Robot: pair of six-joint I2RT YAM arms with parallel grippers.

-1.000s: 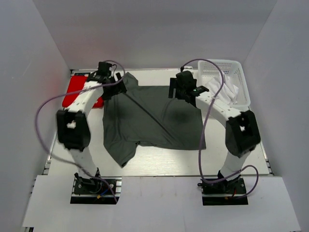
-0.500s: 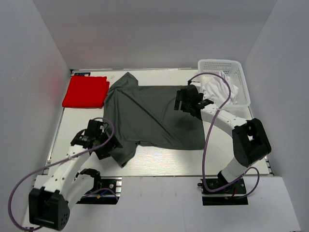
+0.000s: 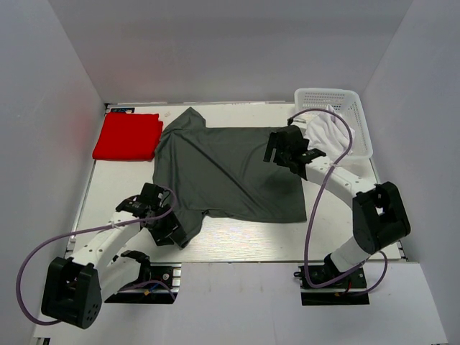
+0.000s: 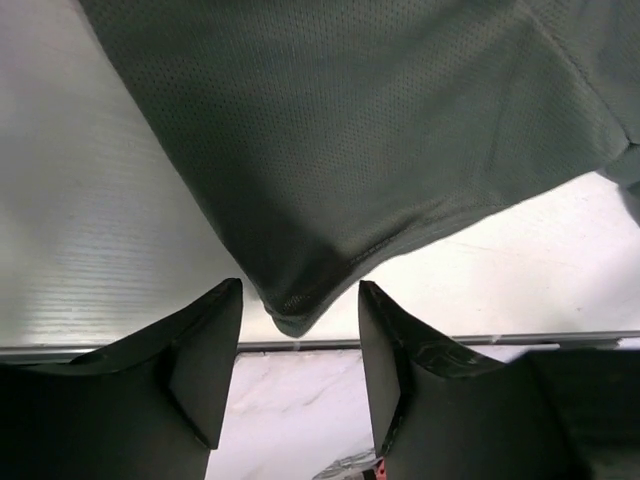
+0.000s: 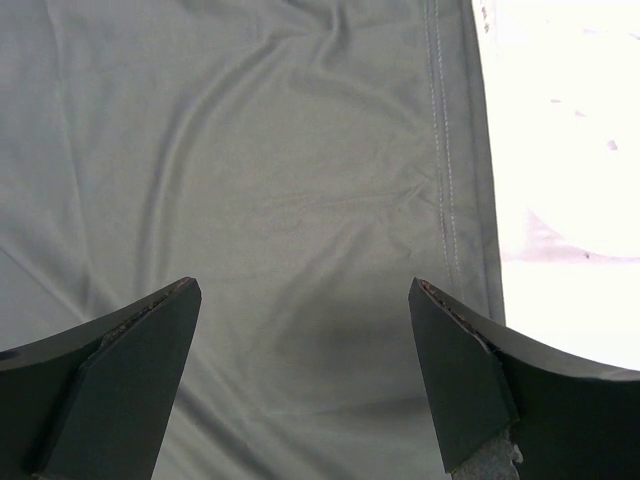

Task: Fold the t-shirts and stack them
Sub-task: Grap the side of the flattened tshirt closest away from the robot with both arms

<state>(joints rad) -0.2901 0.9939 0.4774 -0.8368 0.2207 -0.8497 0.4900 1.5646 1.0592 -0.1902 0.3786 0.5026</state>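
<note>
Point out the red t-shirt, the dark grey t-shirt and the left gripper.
red t-shirt point(image 3: 128, 136): top view, middle of the folded cloth.
dark grey t-shirt point(image 3: 223, 169): top view, centre of its body.
left gripper point(image 4: 300, 292): left wrist view, midway between its fingertips.

The left arm point(image 3: 108, 241) and right arm point(image 3: 338, 176) share white links and bulky black joint housings. A thin purple cable point(image 3: 310, 215) runs along each. Their bases point(image 3: 140, 276) are black plates. The fingers point(image 4: 200, 350) are matte black wedges.

Left hand point(image 4: 300, 300) now at near sleeve point(image 3: 183, 228) of grey t-shirt point(image 3: 230, 169)
</note>
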